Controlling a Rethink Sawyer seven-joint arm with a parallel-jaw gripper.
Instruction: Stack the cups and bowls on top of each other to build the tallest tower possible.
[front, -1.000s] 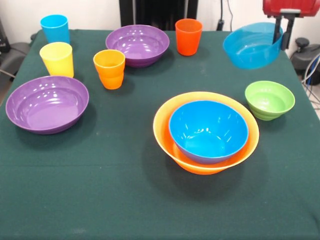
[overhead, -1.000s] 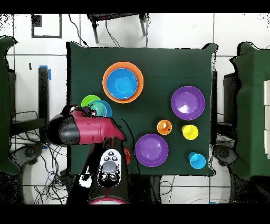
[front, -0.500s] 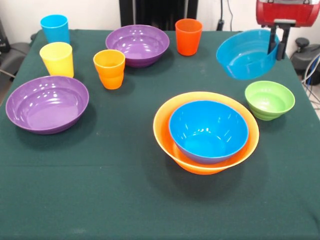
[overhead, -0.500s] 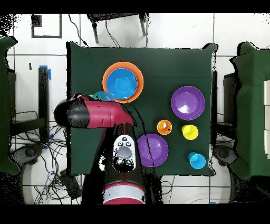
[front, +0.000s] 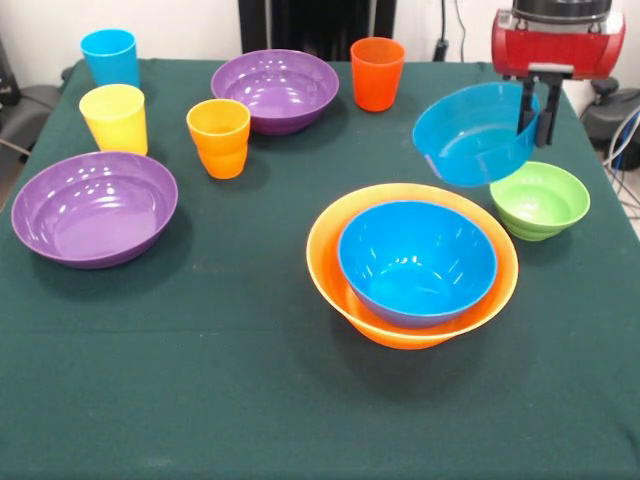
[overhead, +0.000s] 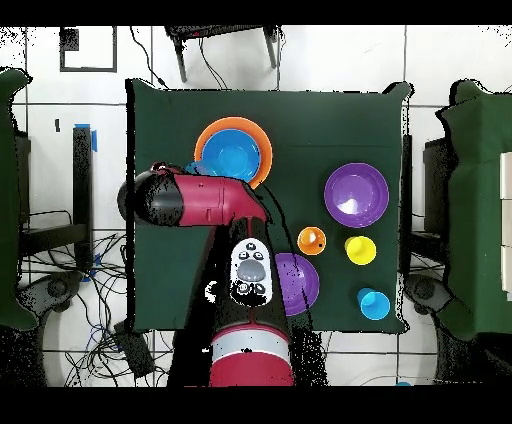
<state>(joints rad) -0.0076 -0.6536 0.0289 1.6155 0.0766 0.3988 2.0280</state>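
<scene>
We see the tool (front: 532, 112) clamped on the rim of the translucent light blue bowl (front: 470, 135), which hangs tilted above the bench (front: 200, 400), between the small green bowl (front: 540, 200) and the glossy deep blue bowl (front: 417, 262) nested in the large orange bowl (front: 330, 255). The near green cloth lies bare; purple bowls and cups sit far left.

Overhead, you lose the green bowl and red-orange cup under the arm (overhead: 200, 200). One purple bowl (overhead: 300, 282) shows half. Front, the arm's upper part is cropped.
</scene>
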